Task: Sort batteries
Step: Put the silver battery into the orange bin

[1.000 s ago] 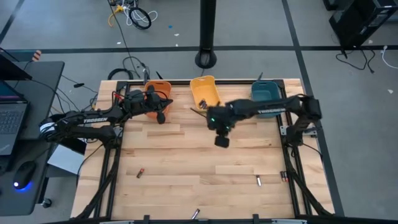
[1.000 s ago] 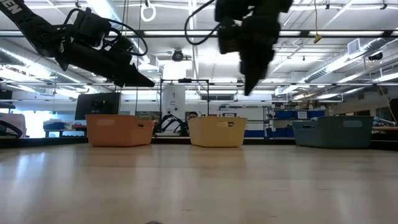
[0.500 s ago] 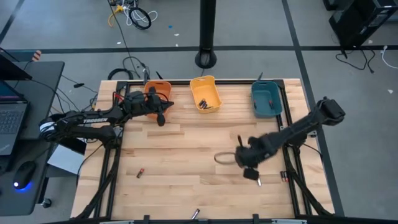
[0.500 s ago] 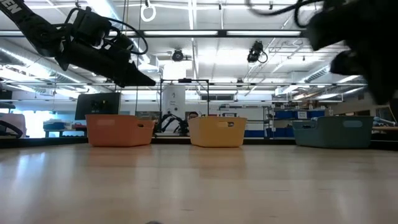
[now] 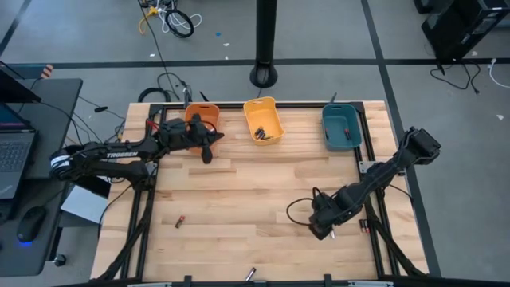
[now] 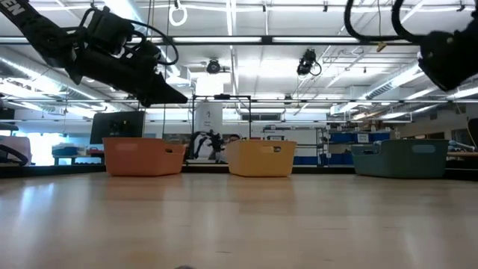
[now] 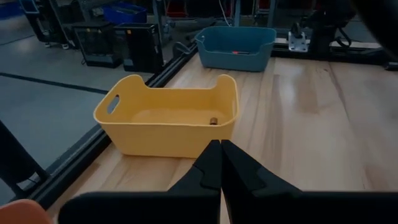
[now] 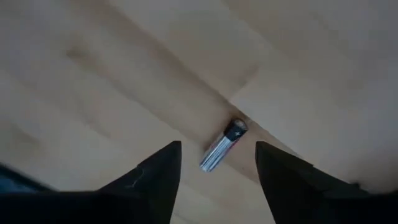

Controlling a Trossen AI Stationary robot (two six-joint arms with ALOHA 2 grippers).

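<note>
**Right gripper spread above a silvery battery near the table's right front**

The right gripper [image 8: 214, 171] is low over the wooden table [image 5: 239, 199], its two dark fingers [image 8: 152, 177] parted with a gap between them. A battery [image 8: 222, 145], silvery with a dark end, lies flat on the boards in that gap, touching neither finger. From above, the right gripper [image 5: 321, 226] sits towards the front right of the table, and two more batteries lie side by side close by at the right edge.

The left gripper [image 7: 220, 163] is clenched, fingers pressed together with nothing between them, and hangs by the orange bin [image 5: 199, 126] at the back left. White lettering reading "TROSSEN" shows on the left arm [image 5: 121, 146].

The yellow bin [image 5: 263, 119] holds several batteries [image 5: 262, 134]. The teal bin [image 5: 341, 126] stands at the back right. A small battery with an orange end [image 5: 180, 222] lies at the front left, and another [image 5: 250, 273] rests at the front edge.
</note>
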